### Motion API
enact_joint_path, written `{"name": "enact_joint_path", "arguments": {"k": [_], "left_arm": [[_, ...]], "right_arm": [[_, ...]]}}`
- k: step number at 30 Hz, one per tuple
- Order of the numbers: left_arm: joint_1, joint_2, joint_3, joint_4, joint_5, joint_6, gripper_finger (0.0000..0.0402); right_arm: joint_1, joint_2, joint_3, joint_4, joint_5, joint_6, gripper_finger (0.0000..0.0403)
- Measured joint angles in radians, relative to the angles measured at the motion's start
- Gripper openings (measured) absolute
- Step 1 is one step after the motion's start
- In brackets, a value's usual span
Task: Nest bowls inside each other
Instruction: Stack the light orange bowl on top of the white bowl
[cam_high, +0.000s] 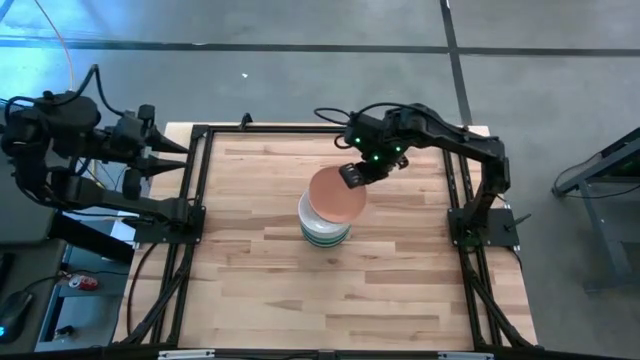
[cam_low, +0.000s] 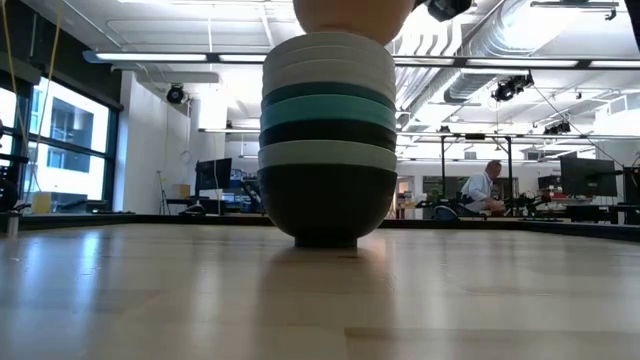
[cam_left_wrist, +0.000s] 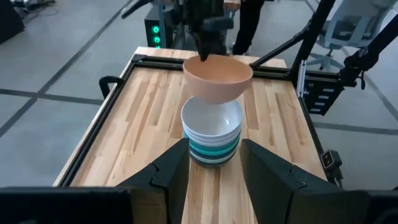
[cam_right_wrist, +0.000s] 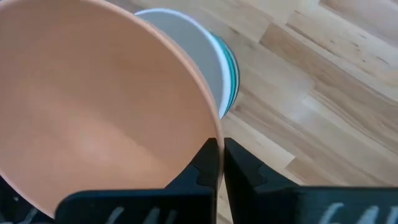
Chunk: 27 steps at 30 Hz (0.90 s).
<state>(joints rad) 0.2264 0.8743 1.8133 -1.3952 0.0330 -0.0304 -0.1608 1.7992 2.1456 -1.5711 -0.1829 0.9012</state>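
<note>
Overhead, right jaws (cam_high: 352, 176) pinching the salmon bowl's (cam_high: 337, 194) rim, just clear above the stack (cam_high: 324, 232).

In the low view we lose most of the salmon bowl (cam_low: 352, 12) off the top edge, and the right pincer (cam_low: 446, 8) is barely a corner there. From above, that bowl (cam_high: 337, 194) covers most of the stack (cam_high: 326, 232).

Light wood-plank worktop (cam_high: 250, 260), black frame rails around its edges. One stack of nested bowls (cam_high: 324, 231) sits near its middle, black bowl (cam_low: 327, 205) at the bottom touching the wood.
</note>
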Motion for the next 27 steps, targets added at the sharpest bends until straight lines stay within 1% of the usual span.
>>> {"name": "enact_joint_path", "arguments": {"k": [7, 10, 14, 21, 27], "left_arm": [[0.0, -0.018, 0.0, 0.0, 0.0, 0.018, 0.0131], [0.0, -0.018, 0.0, 0.0, 0.0, 0.041, 0.0131], [0.0, -0.017, 0.0, 0.0, 0.0, 0.056, 0.0131], [0.0, -0.017, 0.0, -0.001, 0.0, 0.057, 0.0131], [0.0, -0.017, 0.0, -0.014, 0.0, 0.042, 0.0131]], "right_arm": [[-0.017, 0.001, 0.0, 0.0, 0.059, 0.04, 0.0], [-0.016, 0.025, 0.0, 0.0, 0.049, 0.046, 0.0], [-0.004, 0.082, 0.0, 0.001, -0.002, 0.04, 0.0], [0.006, 0.121, 0.0, 0.001, 0.001, 0.025, 0.0], [0.006, 0.121, 0.0, 0.004, 0.04, 0.036, 0.0]]}}
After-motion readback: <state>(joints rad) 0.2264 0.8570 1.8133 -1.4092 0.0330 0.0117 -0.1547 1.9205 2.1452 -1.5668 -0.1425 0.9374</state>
